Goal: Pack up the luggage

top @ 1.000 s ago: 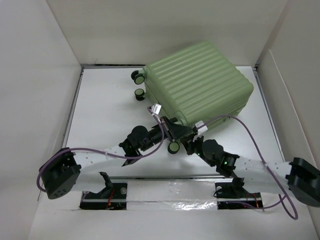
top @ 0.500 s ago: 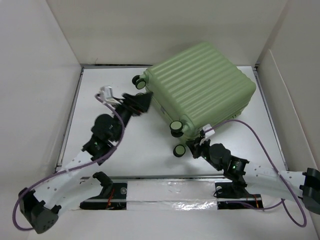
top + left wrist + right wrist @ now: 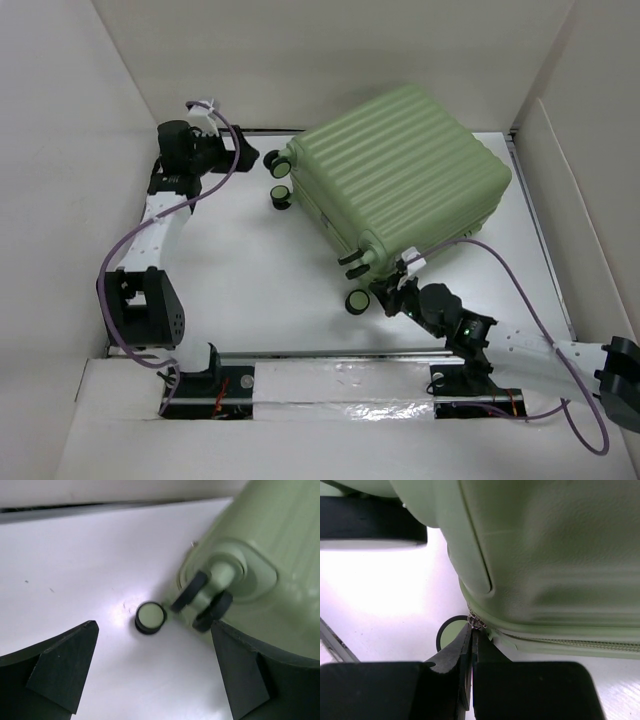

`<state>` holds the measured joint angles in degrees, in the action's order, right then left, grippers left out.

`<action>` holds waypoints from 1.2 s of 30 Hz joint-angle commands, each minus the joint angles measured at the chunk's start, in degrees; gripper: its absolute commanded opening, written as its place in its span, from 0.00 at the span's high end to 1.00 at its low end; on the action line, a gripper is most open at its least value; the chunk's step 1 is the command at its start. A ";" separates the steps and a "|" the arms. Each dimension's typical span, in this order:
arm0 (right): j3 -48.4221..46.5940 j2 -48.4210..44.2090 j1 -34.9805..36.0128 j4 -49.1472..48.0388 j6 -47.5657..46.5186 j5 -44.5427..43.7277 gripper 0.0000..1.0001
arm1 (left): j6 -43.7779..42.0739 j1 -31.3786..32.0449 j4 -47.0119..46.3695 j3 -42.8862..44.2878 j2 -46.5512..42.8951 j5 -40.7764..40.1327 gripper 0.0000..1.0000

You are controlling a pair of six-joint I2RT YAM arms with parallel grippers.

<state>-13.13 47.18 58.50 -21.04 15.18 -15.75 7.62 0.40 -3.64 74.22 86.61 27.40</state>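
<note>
The luggage (image 3: 400,170), a pale green ribbed suitcase, lies closed on the white table with its black wheels toward the left and near side. My right gripper (image 3: 384,293) sits at the case's near corner, shut on the small metal zipper pull (image 3: 477,623) of the zipper seam (image 3: 555,640). A green-hubbed wheel (image 3: 449,630) shows just behind its fingertips (image 3: 465,640). My left gripper (image 3: 243,160) is at the far left, open and empty, facing the far wheels (image 3: 273,160). In the left wrist view one wheel (image 3: 150,616) and a caster (image 3: 202,597) lie beyond its gripper (image 3: 153,630).
White walls enclose the table on the left (image 3: 60,200), back (image 3: 330,60) and right (image 3: 590,200). A metal rail (image 3: 330,352) runs along the near edge by the arm bases. Two more wheels (image 3: 355,300) stand at the case's near corner.
My left arm has swung from the case's near corner to the far left and its gripper has opened. The luggage shifted slightly. The right gripper stays shut at the zipper.
</note>
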 commanded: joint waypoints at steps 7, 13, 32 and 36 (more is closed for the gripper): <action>-0.68 -3.14 -4.62 -9.10 0.20 14.07 1.00 | -17.81 3.81 11.20 6.47 1.89 13.99 0.01; -0.67 -1.57 -7.08 -10.43 0.38 18.99 1.00 | -20.18 6.54 10.14 6.46 5.23 9.43 0.01; -1.29 0.20 -7.61 -9.90 0.03 19.09 1.00 | -24.75 9.62 12.42 19.82 18.15 7.75 0.05; -1.29 -0.16 -7.61 -9.46 0.03 18.65 1.00 | -25.28 9.62 14.97 22.28 20.97 9.60 0.21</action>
<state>-12.47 47.66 50.50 -23.22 15.18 -1.02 -16.23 9.89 9.52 93.60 106.34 34.04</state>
